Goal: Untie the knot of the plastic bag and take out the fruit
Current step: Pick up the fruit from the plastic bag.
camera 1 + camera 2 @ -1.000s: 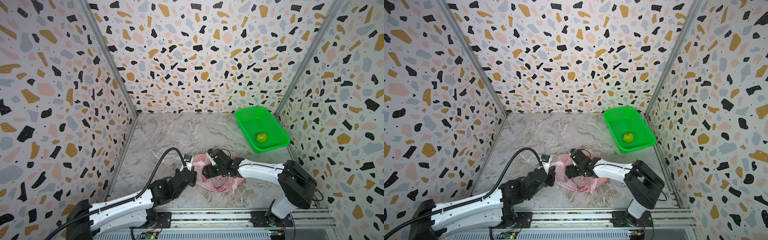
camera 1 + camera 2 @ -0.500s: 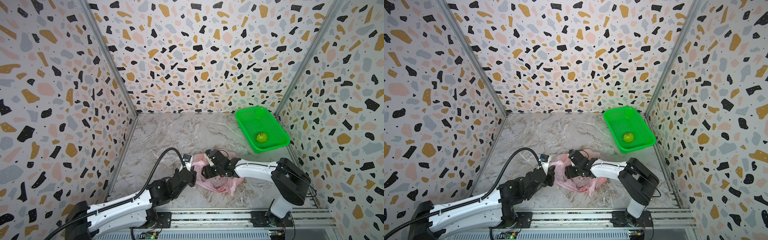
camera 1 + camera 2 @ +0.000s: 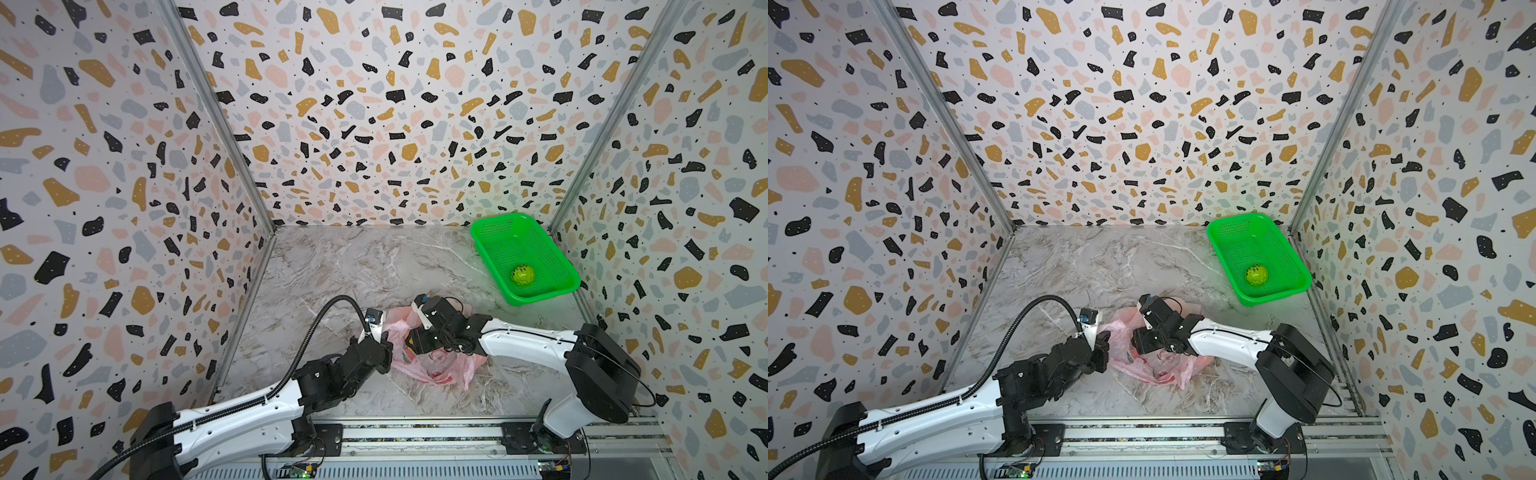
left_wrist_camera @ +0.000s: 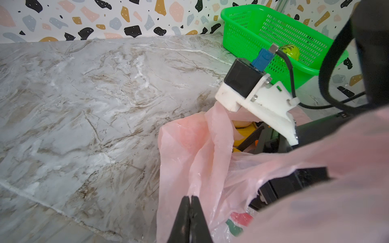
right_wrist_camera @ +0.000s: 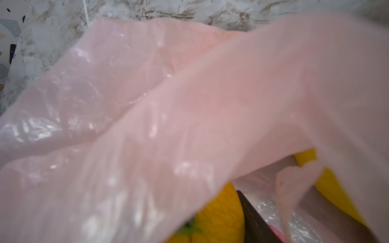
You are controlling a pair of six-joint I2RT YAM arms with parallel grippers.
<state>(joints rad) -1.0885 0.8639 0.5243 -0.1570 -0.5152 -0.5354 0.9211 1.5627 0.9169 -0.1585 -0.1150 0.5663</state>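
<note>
The pink plastic bag (image 3: pixel 436 368) (image 3: pixel 1154 368) lies crumpled near the front of the marble floor in both top views. My left gripper (image 4: pixel 190 197) (image 3: pixel 385 351) is shut on a fold of the bag's edge and holds the mouth up. The right gripper (image 3: pixel 415 345) (image 5: pixel 192 221) reaches inside the bag. An orange fruit (image 5: pixel 221 214) fills its jaws and presses against the one black finger (image 5: pixel 252 221) that shows. Pink film hides the other finger. A yellow fruit (image 5: pixel 330 189) lies beside it. The knot is hidden.
A green perforated basket (image 3: pixel 490 237) (image 3: pixel 1225 232) stands at the back right against the wall, with a round green fruit (image 3: pixel 523 275) (image 3: pixel 1256 275) in it. Terrazzo walls close three sides. A metal rail (image 3: pixel 415 436) runs along the front.
The right gripper's jaws have narrowed inside the bag, and the right arm has risen a little. The left gripper keeps its hold on the bag.
</note>
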